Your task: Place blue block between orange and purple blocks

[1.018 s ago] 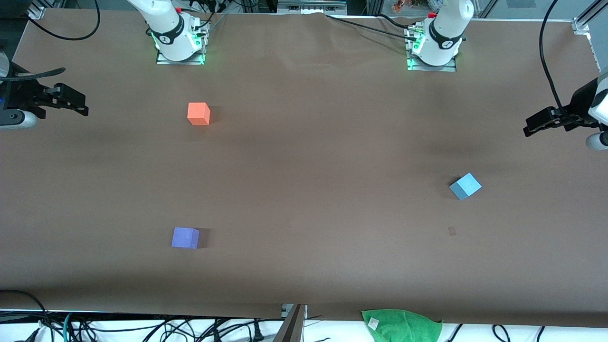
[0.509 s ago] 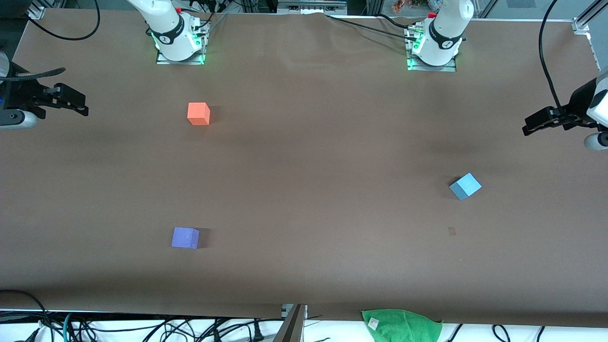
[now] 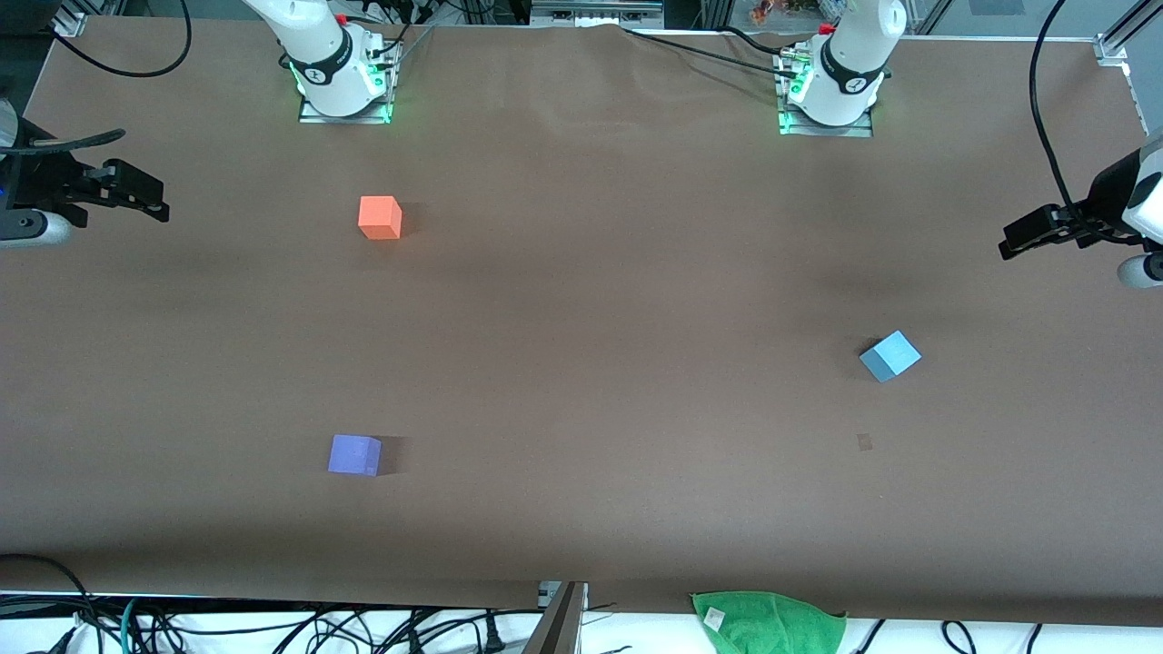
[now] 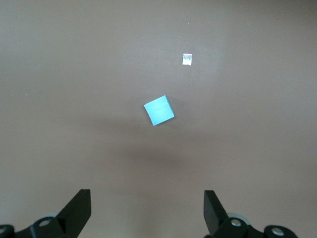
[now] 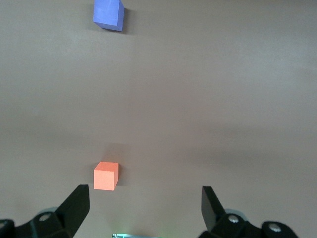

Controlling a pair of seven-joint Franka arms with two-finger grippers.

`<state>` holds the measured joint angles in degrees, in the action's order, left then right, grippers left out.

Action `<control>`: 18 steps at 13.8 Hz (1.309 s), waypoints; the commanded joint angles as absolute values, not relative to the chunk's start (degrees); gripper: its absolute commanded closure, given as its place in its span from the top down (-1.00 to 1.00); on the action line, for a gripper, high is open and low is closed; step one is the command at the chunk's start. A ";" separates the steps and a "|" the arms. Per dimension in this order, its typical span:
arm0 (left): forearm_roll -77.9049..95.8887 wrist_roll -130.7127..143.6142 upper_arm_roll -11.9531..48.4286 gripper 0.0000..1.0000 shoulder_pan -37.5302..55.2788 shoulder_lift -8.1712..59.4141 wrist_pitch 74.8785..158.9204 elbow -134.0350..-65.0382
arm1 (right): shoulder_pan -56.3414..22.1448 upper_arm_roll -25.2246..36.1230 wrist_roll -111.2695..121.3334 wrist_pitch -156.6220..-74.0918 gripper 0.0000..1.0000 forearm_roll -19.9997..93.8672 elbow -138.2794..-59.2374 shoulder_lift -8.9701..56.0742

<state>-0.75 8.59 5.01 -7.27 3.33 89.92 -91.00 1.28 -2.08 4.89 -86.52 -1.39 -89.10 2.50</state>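
Note:
The blue block [image 3: 889, 355] lies on the brown table toward the left arm's end, turned at an angle. The orange block [image 3: 380, 218] and the purple block [image 3: 354, 455] sit toward the right arm's end, with the purple one nearer the front camera and a wide stretch of table between them. My left gripper [image 3: 1007, 243] hangs open over its end of the table, and its wrist view shows the blue block [image 4: 159, 110] ahead of the spread fingers [image 4: 79, 210]. My right gripper [image 3: 160, 202] waits open over its end. Its wrist view shows the orange block [image 5: 106, 176] and the purple block [image 5: 108, 14].
A green cloth [image 3: 770, 621] hangs at the table's edge nearest the front camera. A small pale mark [image 3: 864, 442] lies on the table nearer the camera than the blue block. The arm bases [image 3: 343, 82] [image 3: 829, 91] stand along the table's top edge. Cables trail past the edges.
The left gripper has stayed still over its end of the table. The blocks and the right arm have not moved.

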 commanded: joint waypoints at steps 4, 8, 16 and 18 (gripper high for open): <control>0.88 10.11 4.83 1.00 -6.68 3.60 89.03 -90.62 | 1.41 -2.02 5.27 -85.96 1.00 -1.14 -87.54 3.16; 0.88 10.20 4.83 1.00 -6.77 3.60 89.03 -90.62 | 1.41 -2.02 5.27 -85.96 1.00 -1.14 -87.54 3.16; 0.97 11.16 4.83 1.00 -6.86 3.60 89.03 -90.62 | 1.32 -2.02 5.36 -85.87 1.00 -1.14 -87.54 3.08; 0.88 11.16 4.83 1.00 -6.94 3.60 89.03 -90.70 | 1.32 -2.02 5.27 -85.78 1.00 -1.14 -87.54 3.08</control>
<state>-0.75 10.86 5.19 -7.07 3.55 89.81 -91.12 1.28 -2.08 4.89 -86.53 -1.39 -89.09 2.50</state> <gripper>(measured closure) 0.000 0.000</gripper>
